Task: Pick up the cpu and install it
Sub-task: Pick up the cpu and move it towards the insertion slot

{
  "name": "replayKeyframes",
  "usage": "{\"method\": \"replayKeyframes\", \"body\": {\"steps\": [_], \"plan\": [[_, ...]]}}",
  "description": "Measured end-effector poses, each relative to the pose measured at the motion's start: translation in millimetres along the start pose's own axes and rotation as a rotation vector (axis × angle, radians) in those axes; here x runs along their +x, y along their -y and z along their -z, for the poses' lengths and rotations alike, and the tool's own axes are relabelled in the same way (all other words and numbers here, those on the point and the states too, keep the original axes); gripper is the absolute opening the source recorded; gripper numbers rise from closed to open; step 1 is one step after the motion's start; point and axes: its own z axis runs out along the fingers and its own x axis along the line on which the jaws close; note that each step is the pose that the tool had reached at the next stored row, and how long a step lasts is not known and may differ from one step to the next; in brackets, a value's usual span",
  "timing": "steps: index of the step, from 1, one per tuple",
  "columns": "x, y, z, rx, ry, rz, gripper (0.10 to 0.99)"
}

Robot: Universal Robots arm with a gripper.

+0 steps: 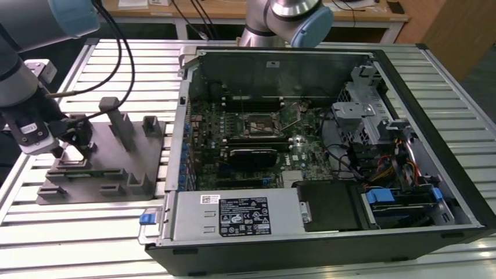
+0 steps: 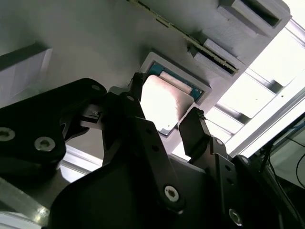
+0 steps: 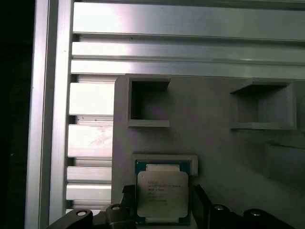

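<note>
The cpu [image 3: 161, 193], a small square chip with a pale metal top, lies flat in a shallow pocket of the grey moulded tray [image 3: 214, 143]. My gripper [image 3: 162, 198] is low over it and open, one black finger [image 3: 127, 193] on each side of the chip and close to its edges. The second wrist view has the cpu [image 2: 164, 98] bright between the fingertips [image 2: 193, 124] of the gripper [image 2: 165, 104]. In the exterior view the gripper [image 1: 68, 146] hangs over the tray [image 1: 108, 174] on the exterior view's left, and the motherboard's socket [image 1: 262, 123] lies inside the open computer case.
The open computer case [image 1: 434, 145] fills the exterior view's right, with drive cages, cables and a power supply [image 1: 240, 215] inside. Upright grey posts [image 1: 120, 125] rise from the tray beside my gripper. Slatted aluminium table [image 1: 78, 232] surrounds both. A second arm's base [image 1: 291, 17] stands behind the case.
</note>
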Motion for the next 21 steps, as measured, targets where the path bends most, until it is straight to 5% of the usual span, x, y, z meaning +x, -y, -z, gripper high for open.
{"method": "replayKeyframes", "body": {"steps": [21], "plan": [[0.3, 0.2, -8.1, -0.005, -0.0015, 0.034, 0.576]]}}
